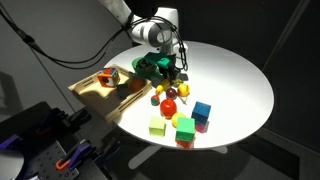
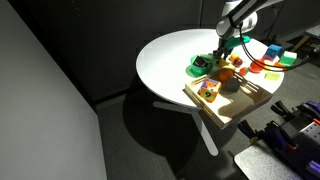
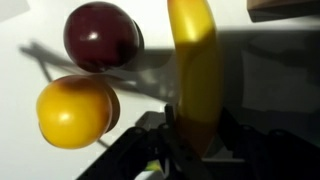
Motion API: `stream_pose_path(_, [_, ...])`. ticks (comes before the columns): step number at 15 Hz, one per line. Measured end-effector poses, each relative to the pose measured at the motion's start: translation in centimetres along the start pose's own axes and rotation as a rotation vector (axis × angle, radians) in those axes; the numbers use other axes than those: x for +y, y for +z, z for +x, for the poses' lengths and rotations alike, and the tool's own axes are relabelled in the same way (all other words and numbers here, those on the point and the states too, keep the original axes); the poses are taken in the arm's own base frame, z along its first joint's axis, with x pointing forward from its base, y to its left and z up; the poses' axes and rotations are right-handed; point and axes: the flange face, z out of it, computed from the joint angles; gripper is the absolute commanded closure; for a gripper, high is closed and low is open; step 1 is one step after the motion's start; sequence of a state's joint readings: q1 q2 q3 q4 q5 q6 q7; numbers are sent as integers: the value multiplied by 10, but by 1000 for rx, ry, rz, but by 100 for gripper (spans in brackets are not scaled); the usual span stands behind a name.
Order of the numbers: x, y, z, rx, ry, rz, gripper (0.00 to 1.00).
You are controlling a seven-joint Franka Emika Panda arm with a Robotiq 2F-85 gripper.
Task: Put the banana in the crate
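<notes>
In the wrist view the yellow banana (image 3: 195, 60) runs from between my gripper's fingers (image 3: 193, 125) up to the top of the frame. The fingers sit at both of its sides, closing on it. In both exterior views the gripper (image 1: 172, 68) (image 2: 222, 55) is low over the white round table, among the toys next to the crate. The crate (image 1: 92, 92) (image 2: 240, 108) is a shallow light-wood tray at the table's edge with a few toys in it. The banana looks small but can be made out in the exterior views.
A dark red ball (image 3: 100, 35) and a yellow-orange ball (image 3: 72, 110) lie right beside the banana. A green bowl (image 1: 148, 65) stands by the gripper. A blue cube (image 1: 202, 110), a yellow-green cube (image 1: 157, 127) and other blocks lie nearer the table's front edge.
</notes>
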State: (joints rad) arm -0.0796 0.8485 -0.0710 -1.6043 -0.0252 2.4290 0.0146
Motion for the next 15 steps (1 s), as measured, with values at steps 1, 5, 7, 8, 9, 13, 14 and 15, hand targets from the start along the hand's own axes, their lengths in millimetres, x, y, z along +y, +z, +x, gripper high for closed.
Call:
stream_pose_path(1, [1, -1, 1, 3, 1, 0, 84])
stream_pose_path(5, [4, -9, 4, 9, 6, -2, 84])
stream_pose_path(7, [5, -18, 5, 11, 7, -2, 84])
stream_pose_path(8, [5, -23, 5, 12, 8, -2, 84])
stream_pose_path(9, [6, -29, 6, 13, 8, -2, 84])
stream_pose_path(13, [3, -51, 7, 12, 2, -3, 84])
stream_pose_path(14, [2, -56, 6, 9, -3, -4, 84])
stream_pose_path(15, [-1, -60, 4, 5, -9, -4, 84])
